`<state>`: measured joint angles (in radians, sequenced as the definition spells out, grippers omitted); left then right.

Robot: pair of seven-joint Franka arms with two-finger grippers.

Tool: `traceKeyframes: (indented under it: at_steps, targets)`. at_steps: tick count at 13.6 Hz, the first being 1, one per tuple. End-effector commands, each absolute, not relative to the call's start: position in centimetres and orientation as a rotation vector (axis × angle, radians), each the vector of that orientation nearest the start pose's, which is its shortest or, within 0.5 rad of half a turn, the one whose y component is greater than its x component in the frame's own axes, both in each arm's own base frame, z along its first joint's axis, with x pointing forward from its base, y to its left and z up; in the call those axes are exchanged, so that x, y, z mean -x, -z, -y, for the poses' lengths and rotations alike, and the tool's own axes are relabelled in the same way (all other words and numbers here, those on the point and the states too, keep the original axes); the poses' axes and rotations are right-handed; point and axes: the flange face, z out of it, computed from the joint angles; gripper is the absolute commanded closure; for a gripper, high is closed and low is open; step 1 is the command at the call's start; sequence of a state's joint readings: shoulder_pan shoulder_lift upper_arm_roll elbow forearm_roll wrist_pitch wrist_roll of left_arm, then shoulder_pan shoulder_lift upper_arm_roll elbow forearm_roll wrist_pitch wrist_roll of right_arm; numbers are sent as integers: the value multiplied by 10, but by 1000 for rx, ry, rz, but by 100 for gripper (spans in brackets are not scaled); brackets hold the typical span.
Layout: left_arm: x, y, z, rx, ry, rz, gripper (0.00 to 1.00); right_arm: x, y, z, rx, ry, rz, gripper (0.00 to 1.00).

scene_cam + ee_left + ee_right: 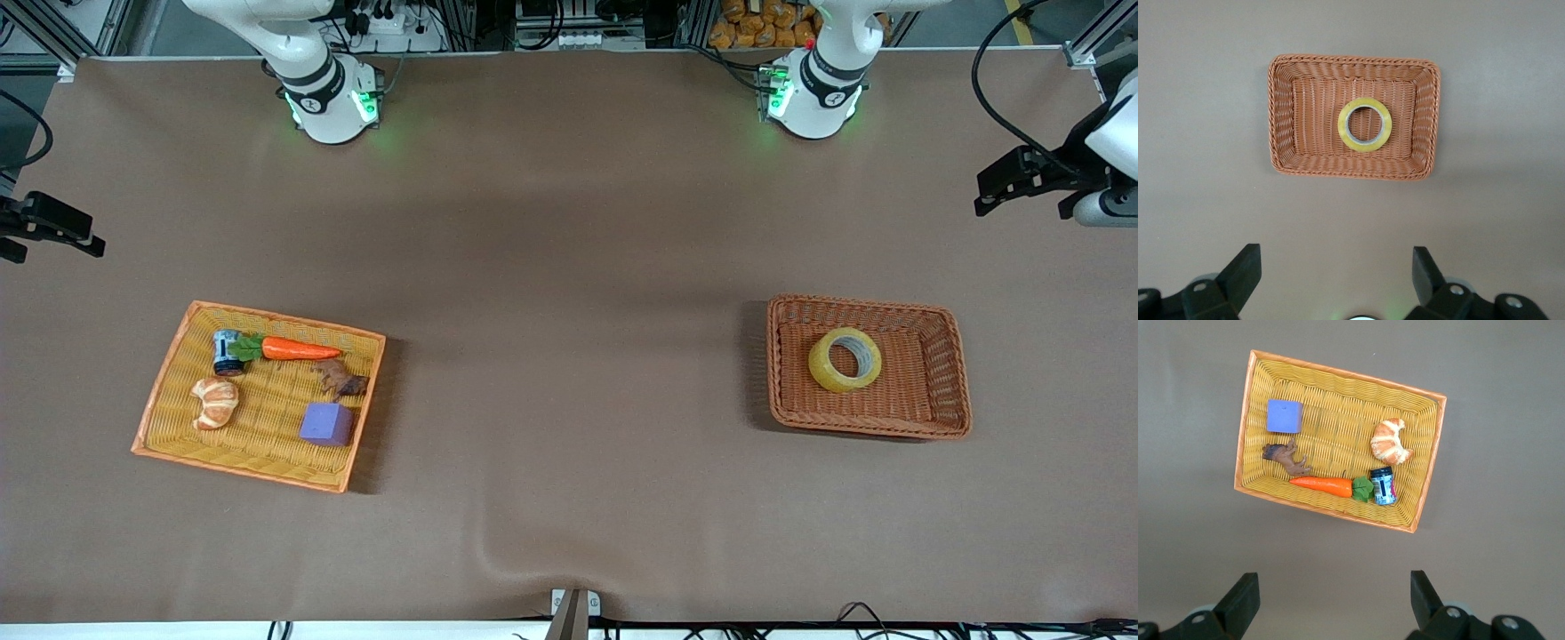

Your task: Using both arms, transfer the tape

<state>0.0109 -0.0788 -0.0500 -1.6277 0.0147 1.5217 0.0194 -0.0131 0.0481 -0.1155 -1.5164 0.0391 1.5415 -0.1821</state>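
Overhead, left hand (1331,277) wide open, empty, right hand (1331,597) likewise

No legible txt, labels or nos. anywhere.

A: What is lost at the edges of the front view?

B: The left arm (822,80) and the right arm (320,89) are cut by the top edge, so only the bases, lowest links and, cut by the side edges, the grippers are shown. A metal piece (573,609) at the middle of the bottom edge is cropped as well.

A: And in the wrist views?

B: Of the left gripper (1337,267) and the right gripper (1335,587), only spread fingertips are seen, the bodies being cropped. The print on the can (1383,485) cannot be read. The brown figure (1286,458) is perhaps an animal.
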Motion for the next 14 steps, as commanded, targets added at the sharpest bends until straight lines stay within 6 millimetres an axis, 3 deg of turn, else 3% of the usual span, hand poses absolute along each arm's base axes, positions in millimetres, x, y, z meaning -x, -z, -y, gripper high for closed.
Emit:
traceKeyframes:
  at_steps: [1,5,8,14]
  targets:
    - [-512,-641,25,3136,-53,-110,0,-565,-624,66,3083,-22,58,0]
    - [-517,-649,27,3132,-31,-134,0,-565,-637,70,3040,25,-18,0]
    - [-522,-650,28,3138,-24,-128,0,-565,-630,84,3071,4,52,0]
    - [-525,-645,27,3135,-39,-113,0,-566,-630,82,3082,0,59,0]
